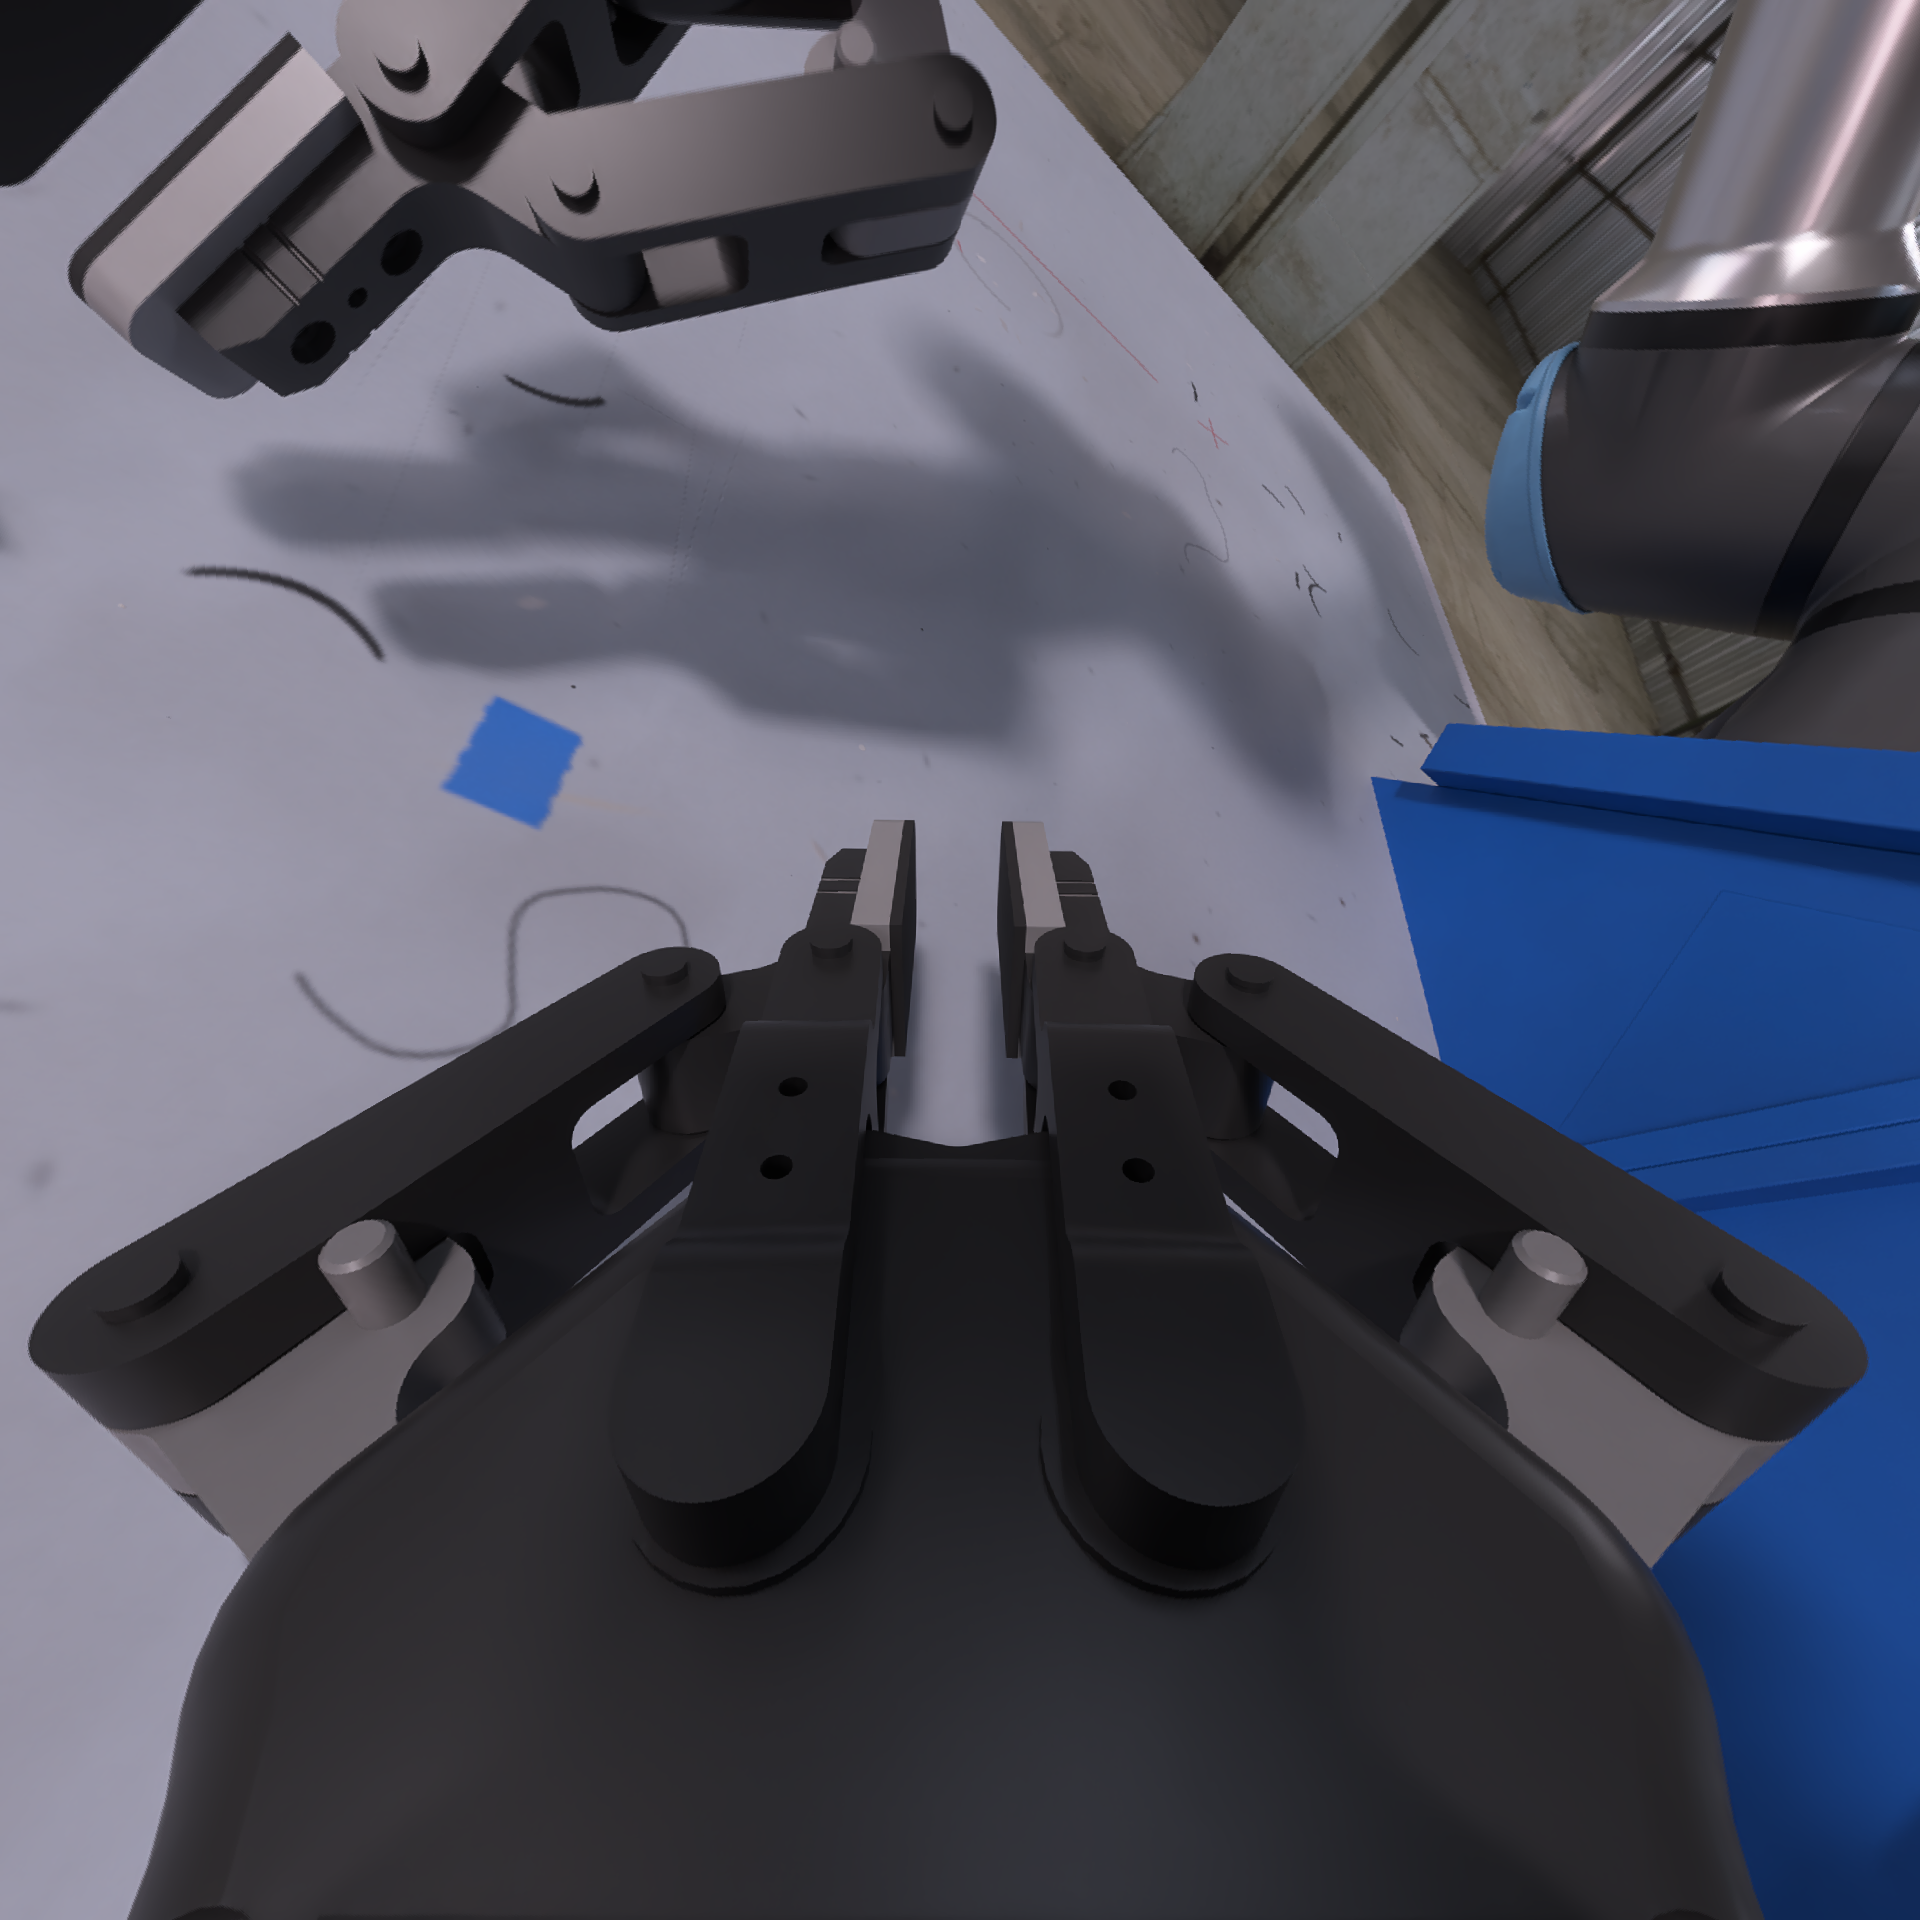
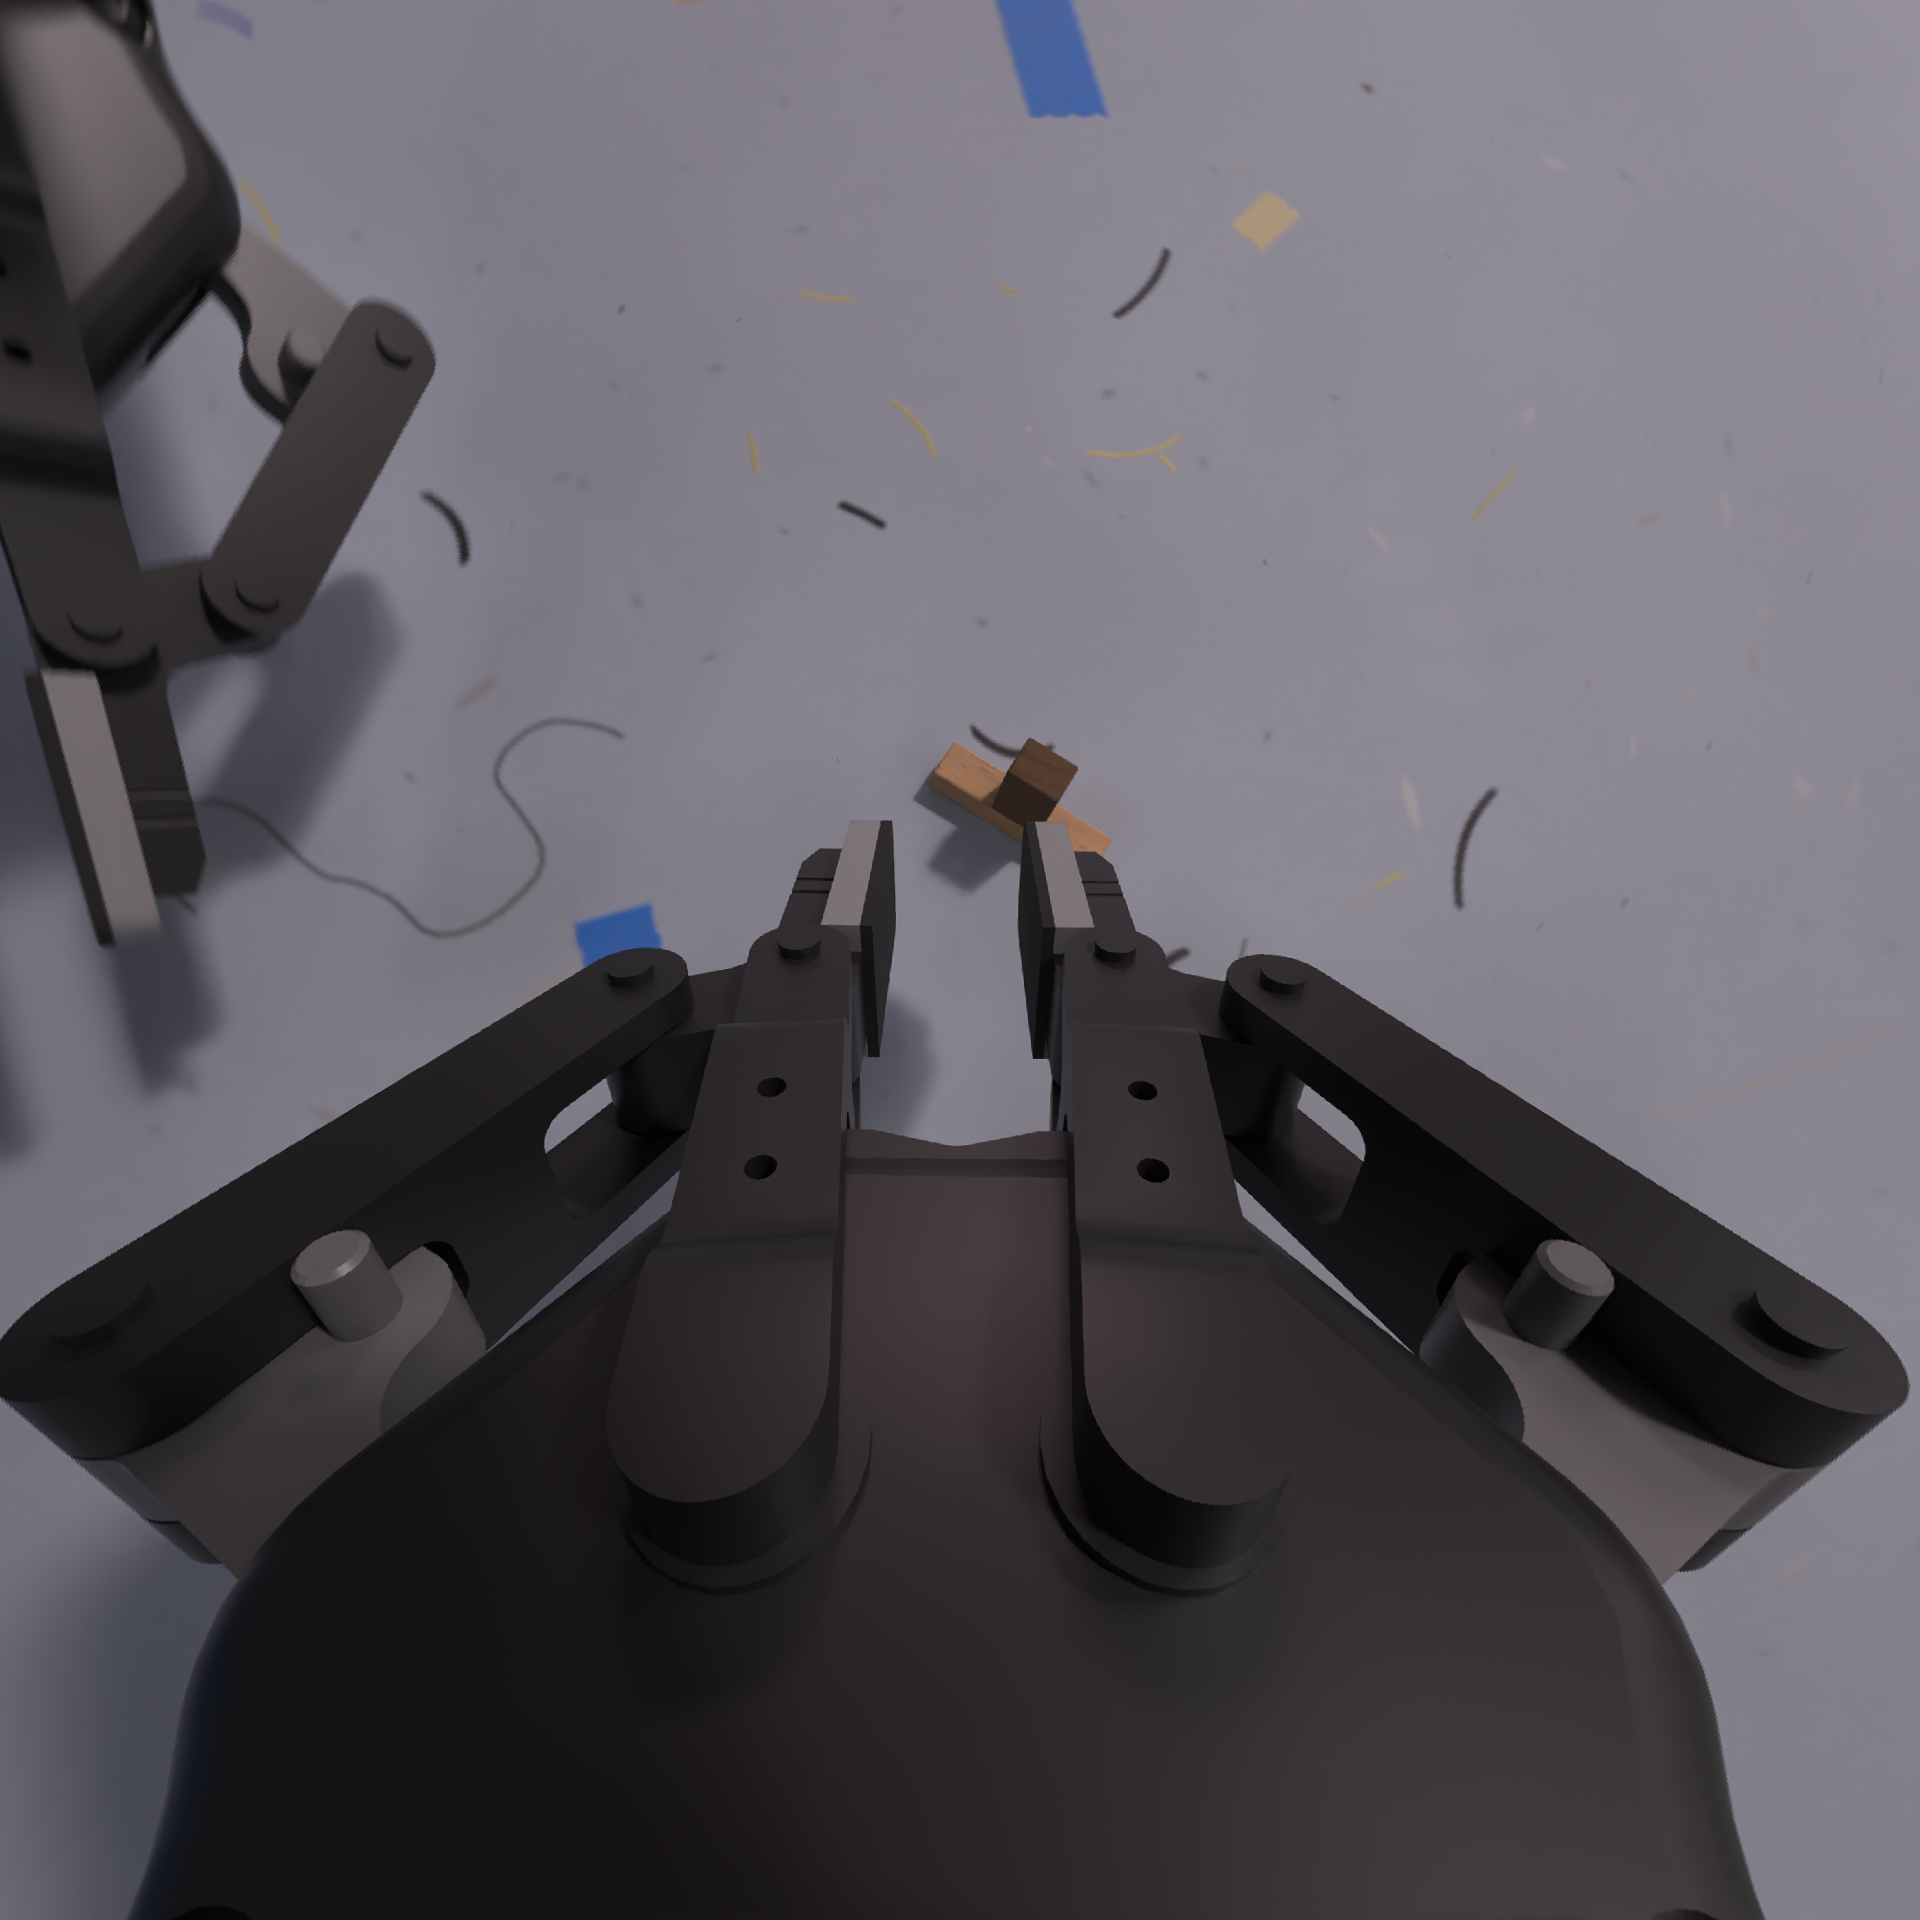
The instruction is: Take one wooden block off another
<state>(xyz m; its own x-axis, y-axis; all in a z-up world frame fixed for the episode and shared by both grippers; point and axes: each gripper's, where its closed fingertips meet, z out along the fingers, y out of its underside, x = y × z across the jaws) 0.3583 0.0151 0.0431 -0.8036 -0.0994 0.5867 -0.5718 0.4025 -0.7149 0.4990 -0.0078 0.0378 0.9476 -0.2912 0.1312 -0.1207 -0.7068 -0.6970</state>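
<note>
In the right wrist view a small dark brown wooden cube (image 2: 1034, 777) sits on a flat light wooden plank (image 2: 964, 774) lying on the grey table. My right gripper (image 2: 956, 842) is open with a modest gap and empty. It hovers just short of the blocks, and its right fingertip overlaps the plank's near end in the picture. My left gripper (image 1: 958, 836) is open with a narrow gap and empty over bare table. No blocks show in the left wrist view.
A blue bin (image 1: 1662, 987) stands at the right of the left wrist view, with an arm's base (image 1: 1714, 468) and the table edge (image 1: 1195, 270) beyond. Blue tape patches (image 1: 511, 762) (image 2: 618, 930) and scuffs mark the table. One left gripper finger (image 2: 99, 810) hangs at the far left.
</note>
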